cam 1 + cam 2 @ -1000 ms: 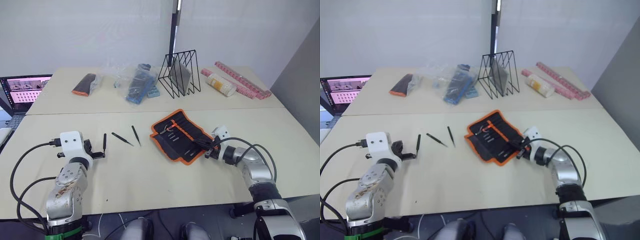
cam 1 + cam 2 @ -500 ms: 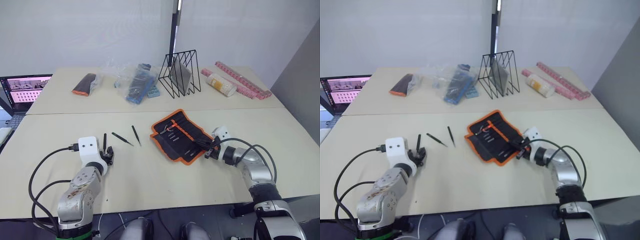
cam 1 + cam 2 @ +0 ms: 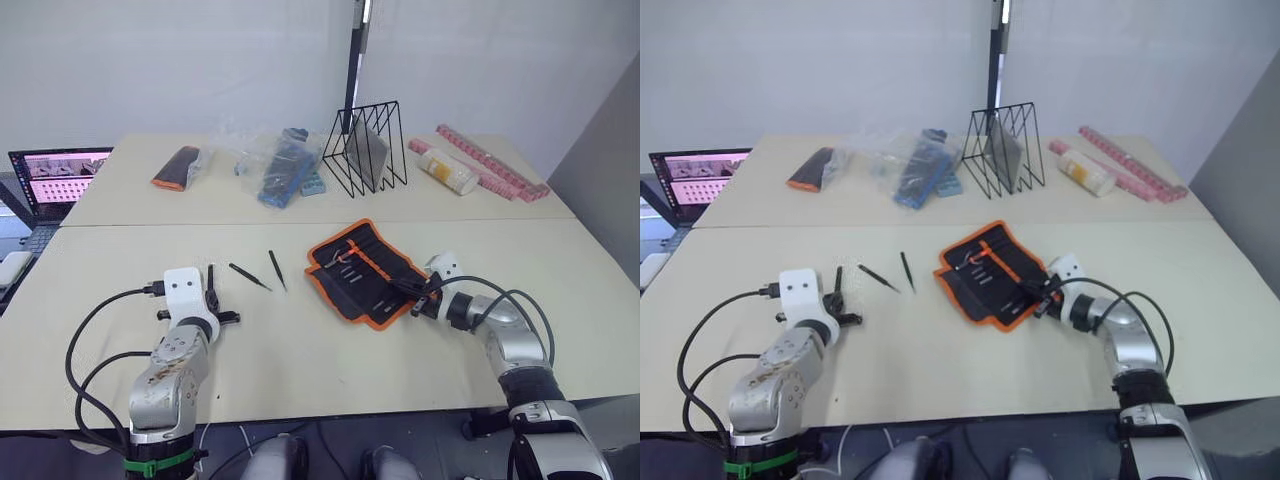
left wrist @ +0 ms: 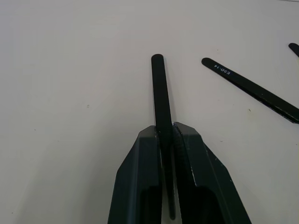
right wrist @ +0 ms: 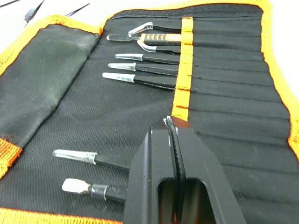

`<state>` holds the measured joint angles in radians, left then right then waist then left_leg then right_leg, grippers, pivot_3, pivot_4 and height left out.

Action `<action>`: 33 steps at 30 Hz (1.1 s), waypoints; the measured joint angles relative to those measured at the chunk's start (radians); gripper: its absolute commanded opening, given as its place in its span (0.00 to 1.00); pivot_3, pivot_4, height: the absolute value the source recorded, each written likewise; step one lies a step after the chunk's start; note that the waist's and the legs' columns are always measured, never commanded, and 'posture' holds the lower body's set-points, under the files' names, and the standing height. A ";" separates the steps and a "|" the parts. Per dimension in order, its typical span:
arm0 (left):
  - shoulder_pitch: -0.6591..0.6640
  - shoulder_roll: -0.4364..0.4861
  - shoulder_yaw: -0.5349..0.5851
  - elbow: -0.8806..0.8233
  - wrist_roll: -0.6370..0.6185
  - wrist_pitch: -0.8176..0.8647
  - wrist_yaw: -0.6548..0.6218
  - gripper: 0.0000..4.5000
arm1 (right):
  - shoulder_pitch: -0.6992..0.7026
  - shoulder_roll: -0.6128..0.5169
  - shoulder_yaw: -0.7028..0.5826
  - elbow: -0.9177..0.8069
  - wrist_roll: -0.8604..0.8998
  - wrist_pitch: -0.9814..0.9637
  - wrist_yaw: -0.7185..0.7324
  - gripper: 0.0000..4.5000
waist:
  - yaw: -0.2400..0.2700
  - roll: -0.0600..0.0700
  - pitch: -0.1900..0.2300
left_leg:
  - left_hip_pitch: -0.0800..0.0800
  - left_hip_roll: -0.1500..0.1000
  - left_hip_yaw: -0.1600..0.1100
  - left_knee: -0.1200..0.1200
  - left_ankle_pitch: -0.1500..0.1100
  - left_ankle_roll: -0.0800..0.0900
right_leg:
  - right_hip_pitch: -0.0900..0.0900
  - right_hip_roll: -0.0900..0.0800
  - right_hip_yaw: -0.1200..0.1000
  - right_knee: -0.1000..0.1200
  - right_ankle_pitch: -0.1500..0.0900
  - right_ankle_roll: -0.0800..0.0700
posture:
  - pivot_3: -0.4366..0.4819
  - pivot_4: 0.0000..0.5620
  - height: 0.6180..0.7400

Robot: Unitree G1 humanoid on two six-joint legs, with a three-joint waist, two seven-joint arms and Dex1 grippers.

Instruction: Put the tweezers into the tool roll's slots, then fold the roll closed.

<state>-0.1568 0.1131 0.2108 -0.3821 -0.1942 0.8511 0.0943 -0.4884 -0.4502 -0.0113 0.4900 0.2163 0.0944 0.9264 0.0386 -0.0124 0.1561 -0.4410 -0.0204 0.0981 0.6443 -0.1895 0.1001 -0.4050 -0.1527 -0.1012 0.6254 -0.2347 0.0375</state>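
The black fabric tool roll with orange edge binding (image 3: 362, 272) lay unfolded on the pale tabletop (image 3: 400, 380), right of centre. Its slots held eight tools as seen from the right wrist: one orange-handled piece (image 5: 154, 38) with a clear tip cover, three slim black ones with clear caps (image 5: 140, 67) below it, and two more capped pieces (image 5: 91, 158) near the orange edge (two others, curved and clear-tipped, sat against the orange-handled one, one on each side).

On the bare table lay three slim black pointed metal tweezers. Two of them (image 3: 262, 274) lay free side by side, just left of the roll. The third (image 4: 161, 100) was clenched between the black fingers of the left gripper (image 4: 167, 135), its rounded end poking out beyond the fingertips, flat on the table.

The right gripper (image 5: 171, 128) hovered over the roll's orange centre band, fingers pinched onto a thin dark fold of the roll's fabric running back between them.

Behind stood one black wire rack (image 3: 365, 148), clear plastic bags of blue parts (image 3: 280, 165), and a small black-and-orange pouch (image 3: 175, 167).
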 measured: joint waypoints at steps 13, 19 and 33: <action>0.004 0.050 0.068 0.002 -0.008 -0.061 -0.051 0.01 | 0.000 0.000 0.002 -0.004 0.000 -0.001 -0.004 0.00 | 0.000 -0.001 0.000 | 0.000 0.001 0.000 0.000 0.000 0.000 | -0.001 0.001 0.000 0.000 0.000 0.000 | 0.48 0.27 0.71; -0.031 0.144 0.081 -0.004 -0.033 -0.129 -0.152 0.01 | -0.003 -0.004 0.002 0.000 0.000 -0.001 -0.004 0.00 | 0.001 -0.001 0.001 | 0.000 0.000 0.000 0.000 0.000 0.000 | -0.001 0.000 0.000 -0.001 0.000 0.000 | 0.48 0.27 0.71; -0.014 0.394 -0.119 -0.060 -0.163 -0.234 -0.621 0.01 | -0.032 -0.006 0.006 0.052 -0.008 -0.036 0.012 0.00 | -0.001 0.000 0.001 | 0.000 0.000 0.001 -0.002 0.001 -0.001 | -0.002 0.001 0.001 -0.002 -0.001 0.000 | 0.48 0.27 0.71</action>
<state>-0.1710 0.5075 0.0922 -0.4421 -0.3571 0.6168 -0.5270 -0.5206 -0.4560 -0.0049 0.5420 0.2085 0.0581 0.9385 0.0378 -0.0129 0.1575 -0.4413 -0.0200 0.0989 0.6423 -0.1890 0.0991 -0.4066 -0.1518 -0.1003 0.6234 -0.2354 0.0373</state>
